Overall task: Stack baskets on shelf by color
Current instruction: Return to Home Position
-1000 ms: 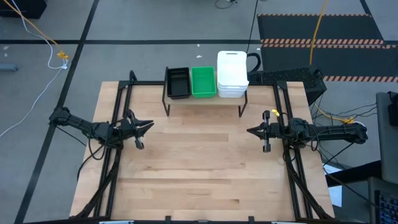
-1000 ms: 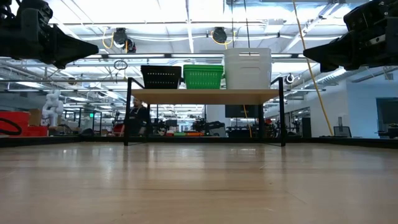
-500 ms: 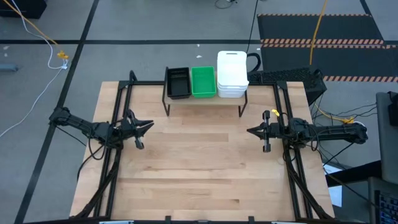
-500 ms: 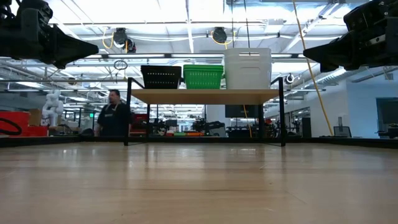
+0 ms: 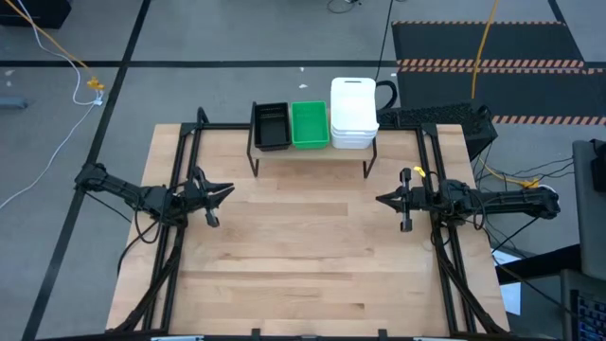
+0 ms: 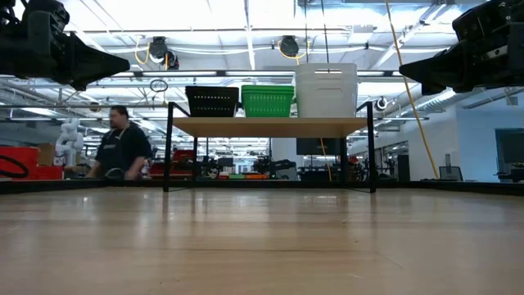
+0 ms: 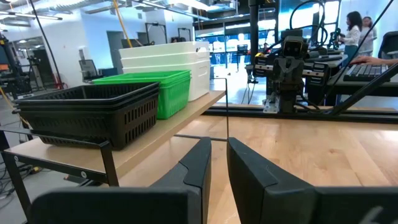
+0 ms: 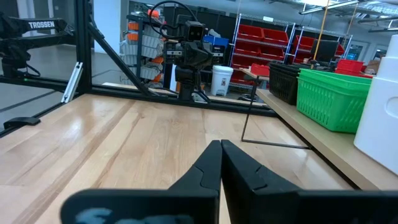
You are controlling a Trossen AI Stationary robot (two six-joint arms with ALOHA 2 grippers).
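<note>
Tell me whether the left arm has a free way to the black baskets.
Probably yes: the left gripper hangs over bare table, the black baskets sit at the end of the shelf nearest it, and nothing stands between.

Black, green, white baskets (image 6: 268,100) atop shelf (image 6: 270,126)

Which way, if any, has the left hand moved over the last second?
No. In the high view the left hand keeps the same gap to the shelf throughout.
</note>
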